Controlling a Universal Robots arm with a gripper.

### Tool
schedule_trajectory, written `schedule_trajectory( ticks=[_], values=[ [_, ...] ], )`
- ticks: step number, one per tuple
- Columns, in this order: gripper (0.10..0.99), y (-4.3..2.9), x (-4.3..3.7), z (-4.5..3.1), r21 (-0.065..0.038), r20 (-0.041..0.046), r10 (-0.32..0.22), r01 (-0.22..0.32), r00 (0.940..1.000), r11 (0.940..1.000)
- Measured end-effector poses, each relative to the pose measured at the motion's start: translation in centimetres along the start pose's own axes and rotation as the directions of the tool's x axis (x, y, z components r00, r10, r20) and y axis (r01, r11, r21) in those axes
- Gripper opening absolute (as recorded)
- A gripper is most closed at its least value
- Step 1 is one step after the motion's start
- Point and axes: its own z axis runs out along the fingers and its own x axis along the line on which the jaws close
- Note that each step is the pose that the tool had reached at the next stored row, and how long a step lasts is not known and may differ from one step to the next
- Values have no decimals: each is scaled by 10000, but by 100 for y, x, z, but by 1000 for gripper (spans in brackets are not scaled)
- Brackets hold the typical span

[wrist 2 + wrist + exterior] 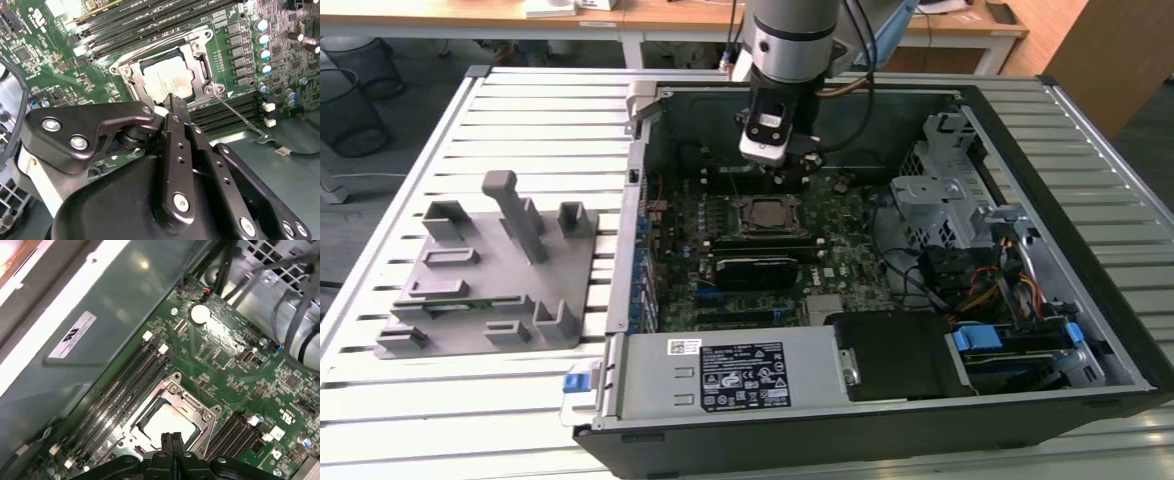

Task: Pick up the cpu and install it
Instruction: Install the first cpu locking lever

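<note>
The cpu (pixel 761 213), a silvery square chip, lies flat inside the metal socket frame (pixel 200 60) on the green motherboard (pixel 841 240) of the open computer case. In both wrist views the cpu (pixel 167 81) (pixel 167 426) sits just beyond the fingertips. My gripper (pixel 787 168) hangs a little above the board, over the far side of the socket in the exterior view. Its two black fingers (pixel 173 440) are pressed together with nothing between them, so the gripper (pixel 172 102) is shut and apart from the chip.
A thin black module stands upright in a slot near the socket. A thin socket lever (pixel 240 115) sticks out beside the memory slots (pixel 125 385). The power supply (pixel 734 375), drive cage (pixel 947 200) and cables (pixel 987 290) crowd the case. A grey fixture (pixel 494 270) stands on the exterior view's left.
</note>
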Motion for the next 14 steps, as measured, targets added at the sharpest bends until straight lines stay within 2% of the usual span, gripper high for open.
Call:
schedule_trajectory(
  ticks=[6, 14],
  values=[
    [106, 0, 0, 0, 6, -13, -523, 523, 9986, 9986],
    [106, 0, 0, 0, 13, -32, -1281, 1281, 9918, 9918]
  ],
)
